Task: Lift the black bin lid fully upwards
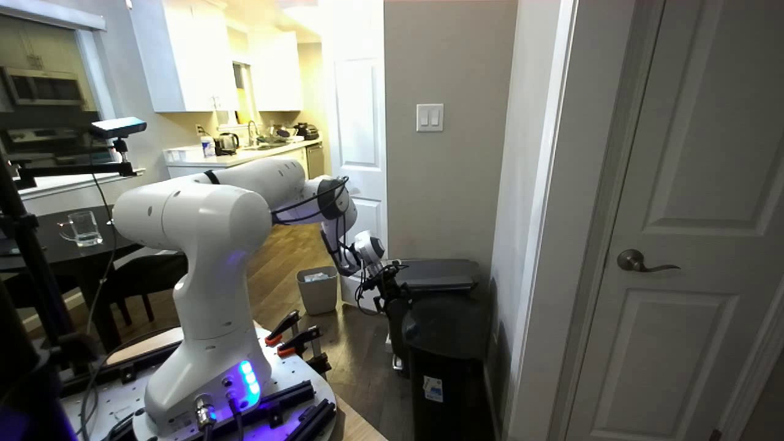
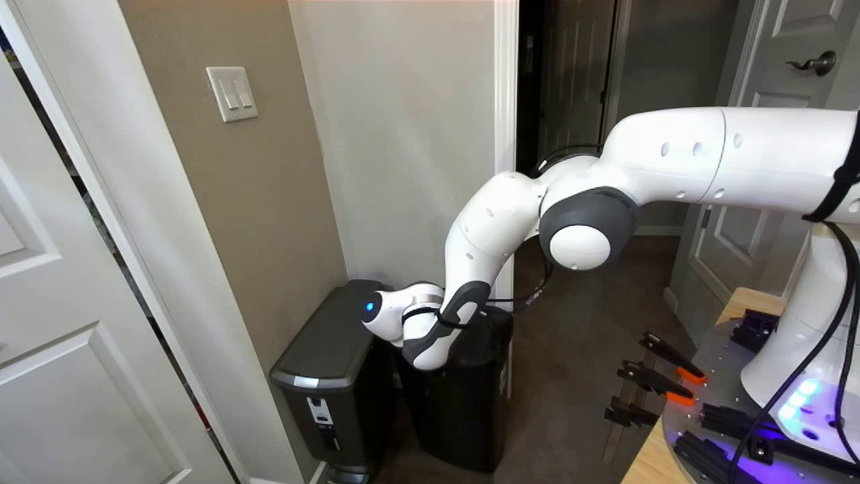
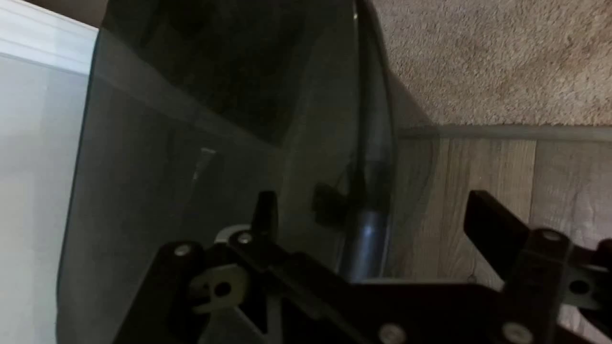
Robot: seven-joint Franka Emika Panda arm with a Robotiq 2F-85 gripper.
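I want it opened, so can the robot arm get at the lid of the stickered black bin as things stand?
Likely yes: in the wrist view the gripper is open, an edge of the black bin lid appears between its fingers, and nothing visible blocks the way. Contact can't be judged.

Glossy, smooth plastic ahead of your gripper [image 3: 373,210]: that's the black bin lid [image 3: 210,129], throwing reflections right back at you! Past your gripper too, you've got rough carpet [image 3: 502,62] beside wood-grained planks [image 3: 487,177].
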